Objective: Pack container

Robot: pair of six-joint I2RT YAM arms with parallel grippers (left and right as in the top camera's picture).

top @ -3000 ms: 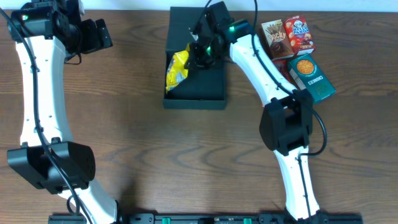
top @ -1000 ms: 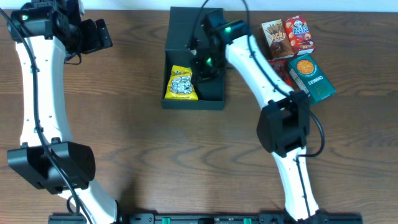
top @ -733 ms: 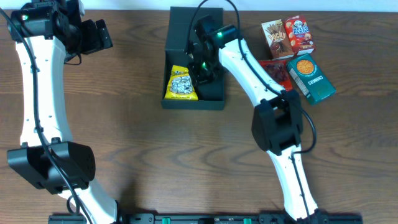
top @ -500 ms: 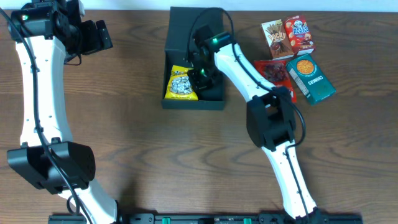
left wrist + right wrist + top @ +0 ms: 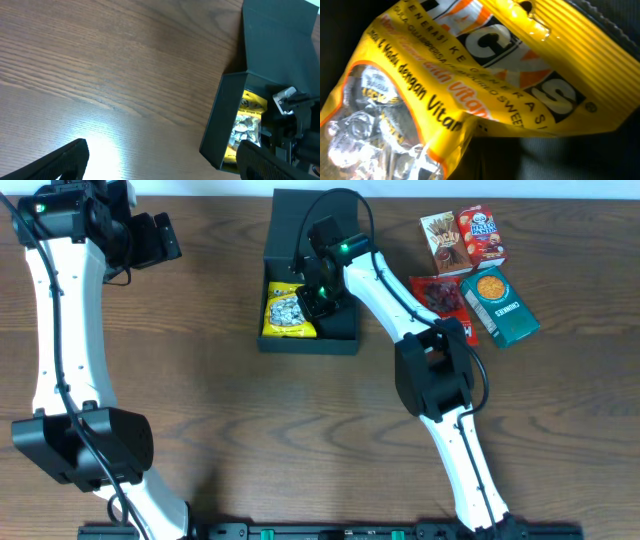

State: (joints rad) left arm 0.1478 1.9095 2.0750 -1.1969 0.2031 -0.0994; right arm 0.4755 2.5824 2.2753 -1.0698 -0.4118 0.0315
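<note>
- Table nearest the arm bases: dark wood grain.
- Container next out, upper-middle of table, open, front wall toward the bases.
  - Prob light and stiff-ish: matte card, so not slippery in a grip. Thin walls likely buckle if squeezed hard.
  - Prob slides on the wood when nudged, so brace it.
  - Best hold, I judge: pinch over a wall's top rim, near a corner where card is stiffest.
- Yellow pkt lies flat inside, in the left-front part, by the left wall. Soft crinkly foil w/ a clear window.
- R gripper is down inside the container, just beside the pkt on its right. Jaws together, nothing seen between them. R wrist view is filled by the pkt, very close; can't tell if touching.
- Snacks to the right, apart from the container:
  - red pkt and teal cookie box;
  - farther out, brown stick-biscuit box and red-blue box.
- Flap lid lies back at the far edge, partly under the R arm. It prob hinges easily; take its free far edge to fold it over.
- L gripper at far-left, well apart from the container. Jaws wide apart, empty.
</note>
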